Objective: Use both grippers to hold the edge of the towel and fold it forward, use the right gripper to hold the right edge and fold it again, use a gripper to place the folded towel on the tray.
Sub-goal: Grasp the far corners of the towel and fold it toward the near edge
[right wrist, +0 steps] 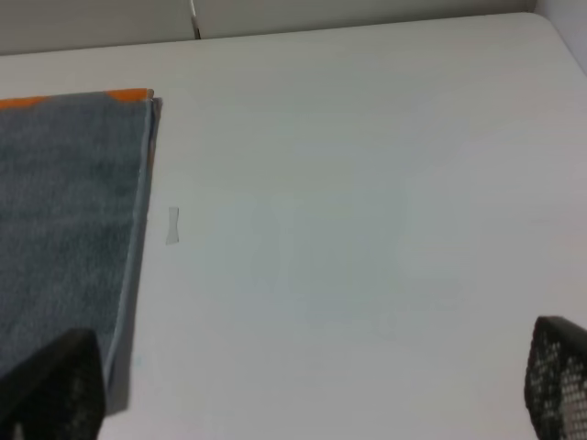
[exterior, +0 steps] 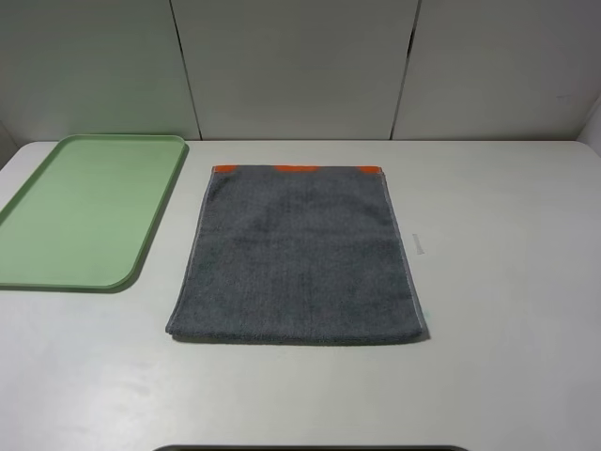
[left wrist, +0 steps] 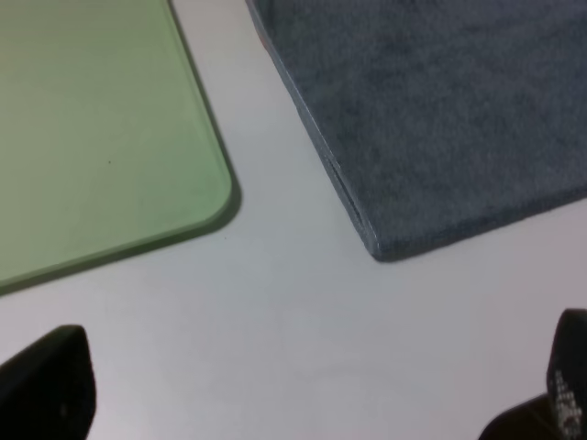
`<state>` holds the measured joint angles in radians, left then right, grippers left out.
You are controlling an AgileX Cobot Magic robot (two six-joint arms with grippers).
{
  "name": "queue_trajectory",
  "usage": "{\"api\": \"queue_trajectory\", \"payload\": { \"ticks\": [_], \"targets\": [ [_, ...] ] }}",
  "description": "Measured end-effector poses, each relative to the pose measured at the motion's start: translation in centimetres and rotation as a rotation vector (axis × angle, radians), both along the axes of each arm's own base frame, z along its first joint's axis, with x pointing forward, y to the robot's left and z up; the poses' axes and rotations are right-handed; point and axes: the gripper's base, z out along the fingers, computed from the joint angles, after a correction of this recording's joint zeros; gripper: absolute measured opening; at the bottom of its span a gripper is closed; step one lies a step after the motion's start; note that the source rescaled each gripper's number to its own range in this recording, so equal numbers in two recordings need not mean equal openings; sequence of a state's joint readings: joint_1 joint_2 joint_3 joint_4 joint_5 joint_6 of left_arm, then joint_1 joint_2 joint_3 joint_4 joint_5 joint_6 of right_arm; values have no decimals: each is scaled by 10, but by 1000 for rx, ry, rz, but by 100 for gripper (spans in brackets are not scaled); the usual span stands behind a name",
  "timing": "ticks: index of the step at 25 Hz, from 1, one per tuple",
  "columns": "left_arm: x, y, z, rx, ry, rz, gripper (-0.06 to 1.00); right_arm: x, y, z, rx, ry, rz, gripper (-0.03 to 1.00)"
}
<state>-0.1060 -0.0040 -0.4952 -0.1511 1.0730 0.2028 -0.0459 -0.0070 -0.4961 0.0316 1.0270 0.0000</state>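
The dark grey towel (exterior: 296, 254) lies flat in the middle of the white table, doubled over, with its orange stripe (exterior: 296, 169) along the far edge. The pale green tray (exterior: 84, 216) lies empty to its left. Neither arm shows in the exterior high view. In the left wrist view my left gripper (left wrist: 307, 394) is open over bare table, near the towel's near left corner (left wrist: 376, 247) and the tray's corner (left wrist: 206, 206). In the right wrist view my right gripper (right wrist: 307, 385) is open over bare table, right of the towel's right edge (right wrist: 138, 229).
A small clear strip of tape (exterior: 418, 244) lies on the table just right of the towel; it also shows in the right wrist view (right wrist: 173, 225). White wall panels (exterior: 300, 66) stand behind the table. A dark edge (exterior: 310, 448) shows at the table's front.
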Motion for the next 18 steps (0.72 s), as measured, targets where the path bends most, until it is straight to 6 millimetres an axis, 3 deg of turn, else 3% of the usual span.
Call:
{"api": "queue_trajectory", "payload": {
  "ticks": [18],
  "targets": [
    [0,0,0,0,0,0,100,0,0,0,-1,0,0,100]
  ]
}}
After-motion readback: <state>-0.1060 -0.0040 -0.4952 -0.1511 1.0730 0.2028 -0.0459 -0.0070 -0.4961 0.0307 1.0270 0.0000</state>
